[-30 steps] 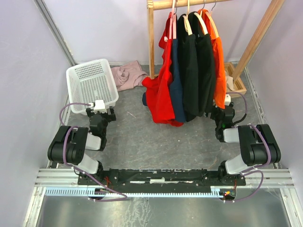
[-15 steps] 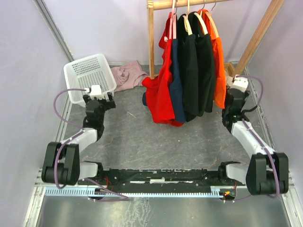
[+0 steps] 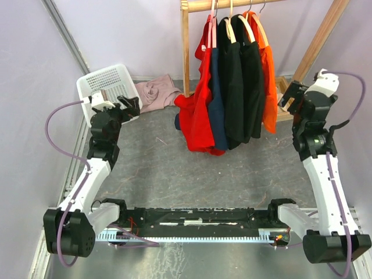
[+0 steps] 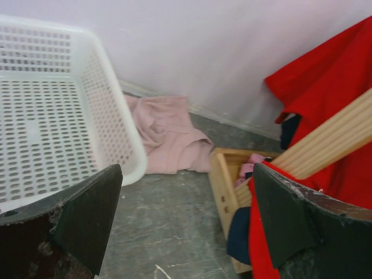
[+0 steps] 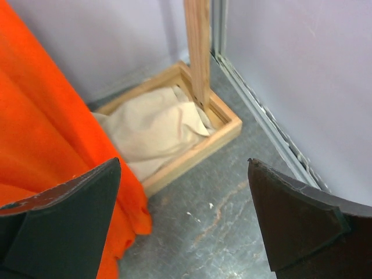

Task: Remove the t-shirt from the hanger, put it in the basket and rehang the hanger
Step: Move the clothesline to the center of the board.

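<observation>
Left tool (image 4: 189, 195) and right tool (image 5: 183, 195) gape empty; soft t-shirts (image 3: 232, 87) drape wooden hangers (image 3: 231, 32)

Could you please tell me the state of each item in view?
left gripper, open, empty
right gripper, open, empty
red t-shirt, hanging
navy t-shirt, hanging
black t-shirts, hanging
orange t-shirt, hanging
white basket, empty
pink garment, crumpled on floor
cream cloth, bunched up

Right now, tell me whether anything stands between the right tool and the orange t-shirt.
Nothing visible does. The right tool, jaws open, hangs just beside the orange t-shirt, apart from it, with only open air between them.
</observation>
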Tool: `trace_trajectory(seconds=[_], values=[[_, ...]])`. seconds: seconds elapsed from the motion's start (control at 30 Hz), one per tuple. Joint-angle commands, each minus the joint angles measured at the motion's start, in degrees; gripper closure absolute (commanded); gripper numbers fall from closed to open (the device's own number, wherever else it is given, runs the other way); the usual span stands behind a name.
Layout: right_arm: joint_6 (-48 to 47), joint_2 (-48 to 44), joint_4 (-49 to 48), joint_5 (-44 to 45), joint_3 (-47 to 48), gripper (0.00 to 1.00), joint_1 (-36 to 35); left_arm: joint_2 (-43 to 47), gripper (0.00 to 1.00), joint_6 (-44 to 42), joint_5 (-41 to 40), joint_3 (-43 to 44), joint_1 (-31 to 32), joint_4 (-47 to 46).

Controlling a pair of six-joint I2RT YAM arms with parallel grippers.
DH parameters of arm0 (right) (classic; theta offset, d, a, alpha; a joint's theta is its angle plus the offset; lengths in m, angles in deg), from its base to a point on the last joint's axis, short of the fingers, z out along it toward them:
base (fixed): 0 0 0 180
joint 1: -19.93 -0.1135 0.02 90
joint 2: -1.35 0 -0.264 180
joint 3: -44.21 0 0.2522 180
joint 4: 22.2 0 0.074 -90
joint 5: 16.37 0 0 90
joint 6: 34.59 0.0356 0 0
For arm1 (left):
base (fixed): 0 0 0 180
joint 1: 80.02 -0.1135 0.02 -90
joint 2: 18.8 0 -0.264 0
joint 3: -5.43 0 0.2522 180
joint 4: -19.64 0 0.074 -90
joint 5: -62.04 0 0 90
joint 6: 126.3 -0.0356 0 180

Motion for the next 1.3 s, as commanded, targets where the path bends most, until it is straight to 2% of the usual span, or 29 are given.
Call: trace_trajectory(seconds=[0.0, 0.23, 0.43, 0.63, 1.07, 1.27], values=[[1.26, -0.89, 9.53, -5.04, 10.87, 0.03, -0.13, 1.51, 0.01, 4.63, 5.16, 5.47, 0.12, 6.52], [-0.62, -2.52, 15.58, -12.04, 22.98, 0.09, -0.16, 4.20, 0.00, 3.57, 5.64, 7.80, 2.51, 12.58], [-0.52, 0.14, 19.33, -20.68, 30.69, 0.13, -0.14, 3.56, 0.01, -1.60, -4.30, 13.77, 12.90, 21.68], [2.10, 5.34, 20.61, -30.46, 36.87, 0.16, -0.13, 3.34, 0.01, -1.93, -7.22, 14.55, 20.42, 24.06], [4.40, 12.77, 19.14, -35.66, 44.01, 0.21, -0.29, 12.65, 0.01, 1.09, -10.09, 7.82, 29.68, 26.16], [3.83, 16.60, 21.57, -36.38, 49.81, 0.23, -1.00, 13.09, 0.01, 0.91, -10.92, 8.81, 31.74, 28.34]])
